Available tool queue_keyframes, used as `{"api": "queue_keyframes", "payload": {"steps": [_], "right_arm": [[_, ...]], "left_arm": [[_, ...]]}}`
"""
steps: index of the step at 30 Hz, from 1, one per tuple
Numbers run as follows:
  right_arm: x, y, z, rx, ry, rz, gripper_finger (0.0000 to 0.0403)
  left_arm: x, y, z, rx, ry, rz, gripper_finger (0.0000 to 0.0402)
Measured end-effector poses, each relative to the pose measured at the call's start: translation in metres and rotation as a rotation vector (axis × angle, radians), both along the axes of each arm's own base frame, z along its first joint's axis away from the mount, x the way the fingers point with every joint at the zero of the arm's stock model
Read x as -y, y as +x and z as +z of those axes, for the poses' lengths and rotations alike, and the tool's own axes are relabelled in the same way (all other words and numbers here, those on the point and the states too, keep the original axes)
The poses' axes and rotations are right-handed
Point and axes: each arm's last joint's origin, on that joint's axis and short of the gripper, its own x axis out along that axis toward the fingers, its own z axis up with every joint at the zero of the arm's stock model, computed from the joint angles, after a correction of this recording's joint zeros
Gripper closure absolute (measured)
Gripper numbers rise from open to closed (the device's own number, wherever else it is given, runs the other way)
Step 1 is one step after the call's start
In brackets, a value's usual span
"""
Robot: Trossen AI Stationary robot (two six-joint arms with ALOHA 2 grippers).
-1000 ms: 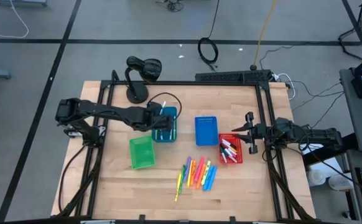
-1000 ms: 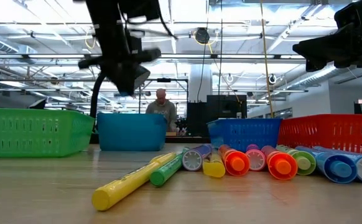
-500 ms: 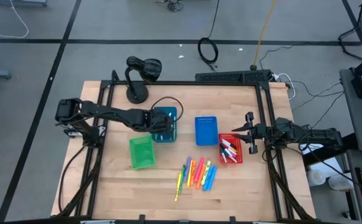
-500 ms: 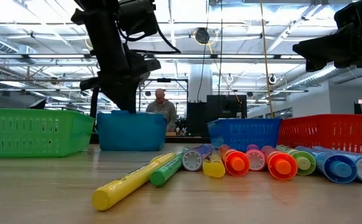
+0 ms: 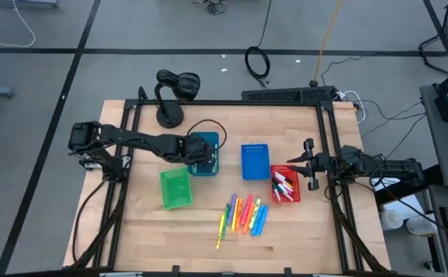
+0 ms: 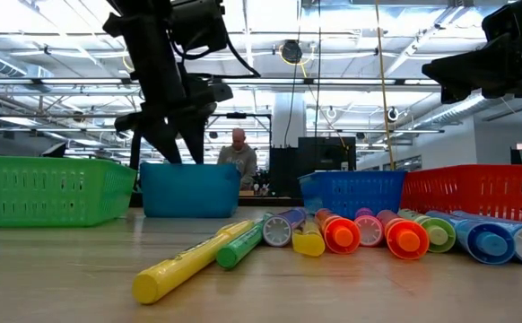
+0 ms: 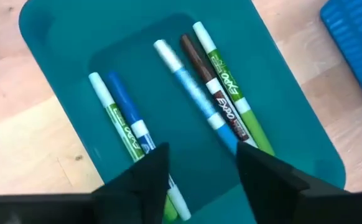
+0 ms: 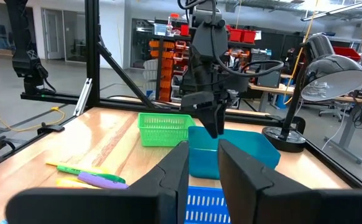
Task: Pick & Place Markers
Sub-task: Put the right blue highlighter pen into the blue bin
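The left pincer, nearly shut a second ago, now stands open and empty above the teal bin, where five thin markers lie: white-bodied, with green, blue and brown ends. The right pincer waits partly open, empty, over the red bin.

I work in an industrial lab hall: exposed ceiling trusses with strip lights, taped concrete floor at 12 o'clock, parts racks, black frame around my wooden worktop.
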Motion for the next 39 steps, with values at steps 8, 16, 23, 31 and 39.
{"api": "queue_keyframes", "payload": {"steps": [8, 16, 23, 31, 39], "right_arm": [[0.000, 0.000, 0.000, 0.000, 0.000, 0.000, 0.0332], [0.000, 0.000, 0.000, 0.000, 0.000, 0.000, 0.0332], [0.000, 0.000, 0.000, 0.000, 0.000, 0.000, 0.0332], [0.000, 0.000, 0.000, 0.000, 0.000, 0.000, 0.0332], [0.000, 0.000, 0.000, 0.000, 0.000, 0.000, 0.0332]], "left_arm": [[0.011, -0.008, 0.040, 0.096, 0.001, -0.254, 0.0150], [0.065, -0.066, 0.115, 0.230, 0.435, -0.612, 0.0136], [0.083, -0.123, 0.117, 0.300, 0.504, -0.567, 0.0141], [0.098, -0.122, 0.052, 0.676, 0.677, -0.934, 0.0137], [0.070, -0.149, -0.014, 0.872, 0.695, -0.945, 0.0139]]}}
